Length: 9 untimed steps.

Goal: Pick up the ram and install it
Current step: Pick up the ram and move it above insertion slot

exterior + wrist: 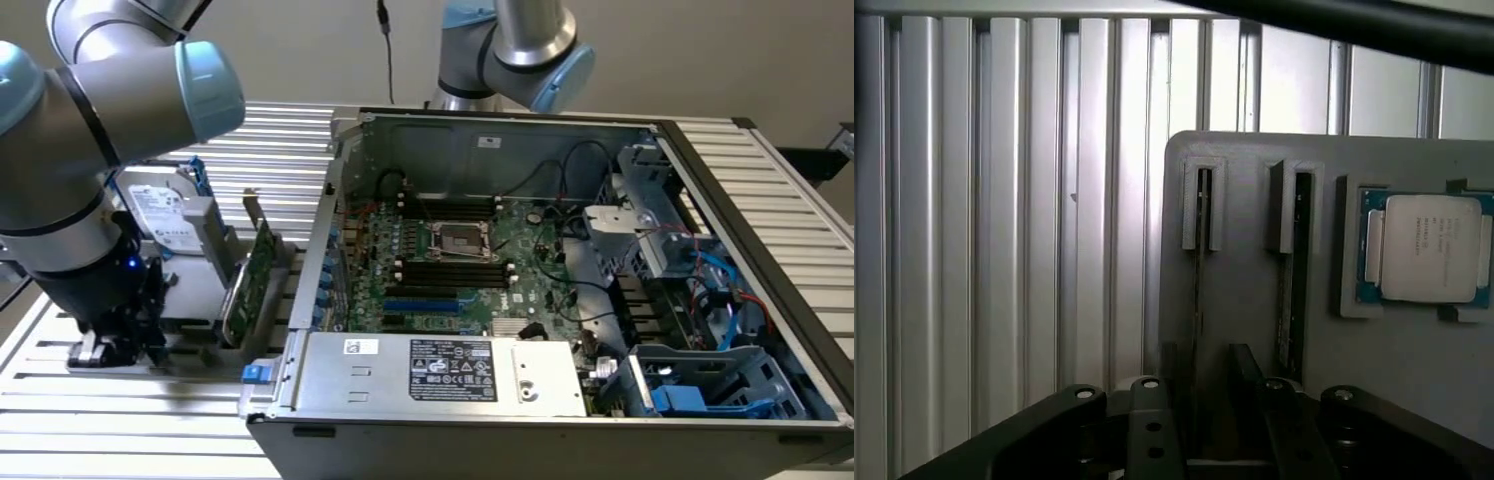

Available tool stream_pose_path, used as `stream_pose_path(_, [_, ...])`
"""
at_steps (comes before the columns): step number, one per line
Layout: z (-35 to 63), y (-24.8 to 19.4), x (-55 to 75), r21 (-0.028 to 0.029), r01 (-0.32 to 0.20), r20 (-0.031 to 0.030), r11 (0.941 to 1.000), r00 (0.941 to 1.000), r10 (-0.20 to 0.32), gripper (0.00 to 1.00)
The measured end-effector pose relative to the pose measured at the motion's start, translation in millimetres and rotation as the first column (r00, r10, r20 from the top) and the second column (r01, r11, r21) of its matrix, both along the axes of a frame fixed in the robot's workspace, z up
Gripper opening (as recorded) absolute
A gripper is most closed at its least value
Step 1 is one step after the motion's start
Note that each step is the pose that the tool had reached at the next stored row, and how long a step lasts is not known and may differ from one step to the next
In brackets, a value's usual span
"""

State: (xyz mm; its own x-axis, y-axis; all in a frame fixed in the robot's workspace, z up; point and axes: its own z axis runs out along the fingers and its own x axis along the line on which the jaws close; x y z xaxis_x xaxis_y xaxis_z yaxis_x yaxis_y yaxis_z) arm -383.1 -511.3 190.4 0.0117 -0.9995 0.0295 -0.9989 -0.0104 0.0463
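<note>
The ram (1200,260) stands edge-on in a narrow slot of a grey holder (1239,300), seen as a thin dark strip. A second like stick (1290,290) sits in the slot beside it. My gripper (1199,425) hangs over the near end of the first stick, with one black finger (1152,430) on each side and a gap to the stick, so it is open and holds nothing. In the exterior view my gripper (114,345) is low over the holder, at that view's left of the open computer case (747,230). Black memory slots (454,272) lie on the motherboard.
A processor chip (1424,247) rests in a pocket of the holder. A green expansion card (247,285) and a silver hard drive (167,215) stand upright between my arm and the case wall. A second arm (527,50) rises behind the case. The table is ribbed aluminium (1004,200).
</note>
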Motion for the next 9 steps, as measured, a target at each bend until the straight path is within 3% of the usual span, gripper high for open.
stream_pose_path(4, [-1.4,-0.1,0.0,-0.0002,0.000,-0.0003,1.0000,1.0000,0.000,0.16])
stream_pose_path(9, [-1.7,-0.1,0.0,0.0000,0.000,0.0000,1.0000,1.0000,0.000,0.14])
